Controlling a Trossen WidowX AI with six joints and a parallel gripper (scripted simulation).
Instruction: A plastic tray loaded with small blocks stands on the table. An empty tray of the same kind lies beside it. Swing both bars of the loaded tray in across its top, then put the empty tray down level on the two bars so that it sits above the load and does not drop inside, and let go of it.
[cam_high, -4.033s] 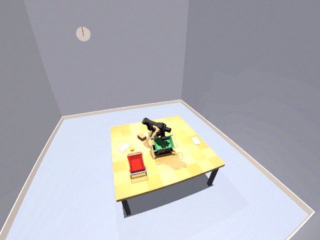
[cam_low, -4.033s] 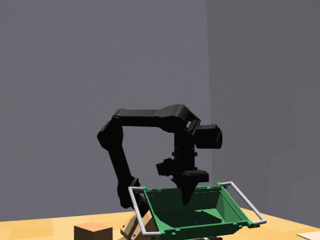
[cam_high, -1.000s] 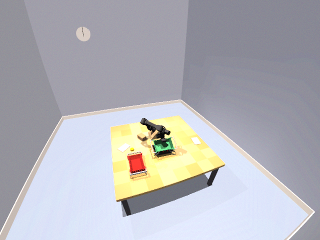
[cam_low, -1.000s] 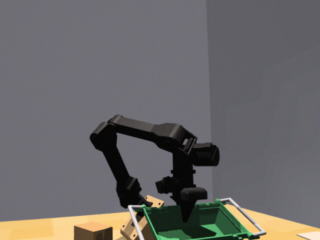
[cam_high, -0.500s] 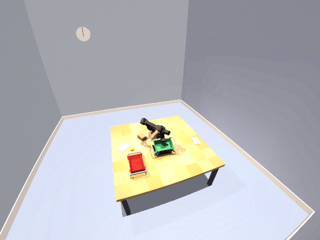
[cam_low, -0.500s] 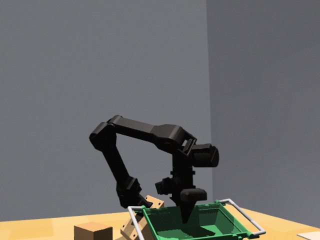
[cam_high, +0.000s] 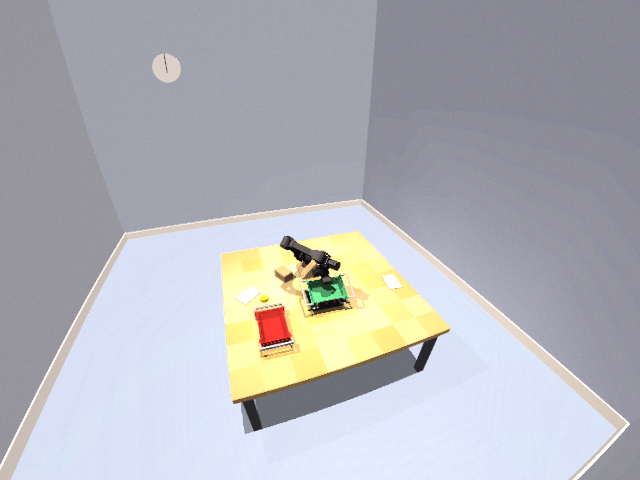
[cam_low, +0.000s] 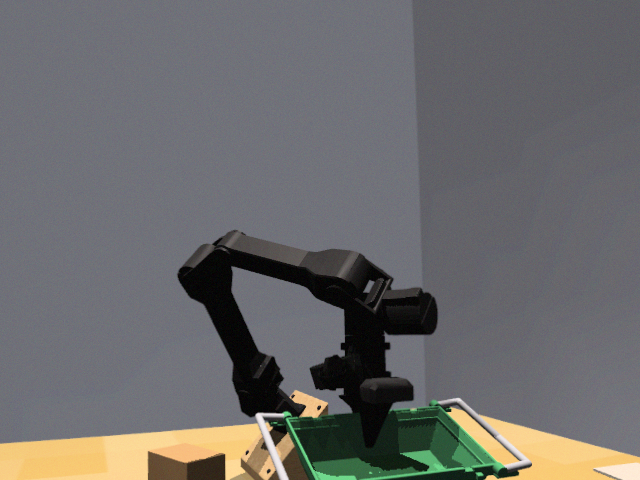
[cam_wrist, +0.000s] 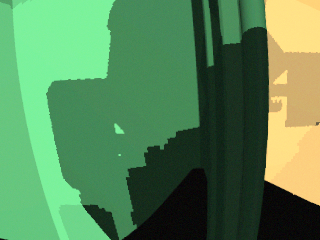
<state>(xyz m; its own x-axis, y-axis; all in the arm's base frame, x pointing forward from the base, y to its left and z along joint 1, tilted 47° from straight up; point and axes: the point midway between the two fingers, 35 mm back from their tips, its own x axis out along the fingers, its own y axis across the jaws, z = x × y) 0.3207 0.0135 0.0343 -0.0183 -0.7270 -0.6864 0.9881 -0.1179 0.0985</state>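
Observation:
My gripper (cam_high: 326, 282) (cam_low: 371, 436) (cam_wrist: 213, 178) is shut on the far long wall of the empty green tray (cam_high: 330, 290) (cam_low: 439, 431) (cam_wrist: 230, 90). One finger is inside the tray; the other is hidden behind the wall. The green tray looks about level, its own bars out past both ends. It is right above the black loaded tray (cam_high: 320, 305), where a little red shows at the near side. The black tray's bars are mostly hidden, and I cannot tell if the green tray touches them.
A red tray (cam_high: 272, 326) stands at the left front, bars at its ends. A brown block (cam_high: 283, 273) (cam_low: 173, 465) and a light wooden piece with holes (cam_high: 309, 268) (cam_low: 313, 405) are near the arm's base. A yellow disc (cam_high: 264, 298) and white sheets (cam_high: 248, 295) (cam_high: 391, 281) lie farther out.

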